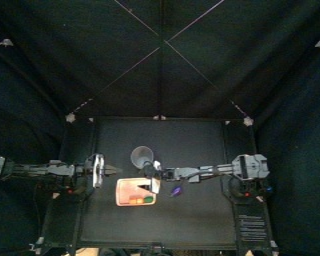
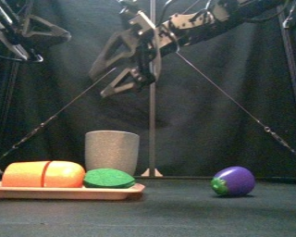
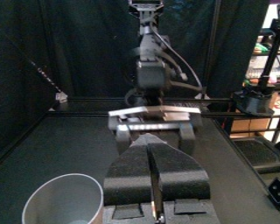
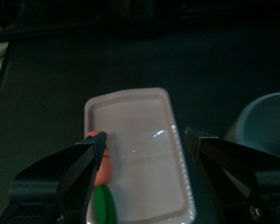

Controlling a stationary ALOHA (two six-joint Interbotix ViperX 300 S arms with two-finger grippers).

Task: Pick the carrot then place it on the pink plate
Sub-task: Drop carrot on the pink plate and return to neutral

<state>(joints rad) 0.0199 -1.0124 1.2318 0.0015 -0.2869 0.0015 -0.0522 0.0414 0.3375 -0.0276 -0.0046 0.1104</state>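
Hovering released over carrot [image 4: 98, 159] on pink plate [image 4: 136, 109], right gripper [image 4: 143, 150]; left gripper [image 3: 154, 144] clenched; front view adds eggplant [image 2: 233, 180]

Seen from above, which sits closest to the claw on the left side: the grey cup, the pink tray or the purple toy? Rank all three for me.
1. Pink tray: just to the right of the left gripper, slightly toward the table's front.
2. Grey cup: behind the tray, mid-table.
3. Purple eggplant toy: beyond the tray's far side, right of centre.
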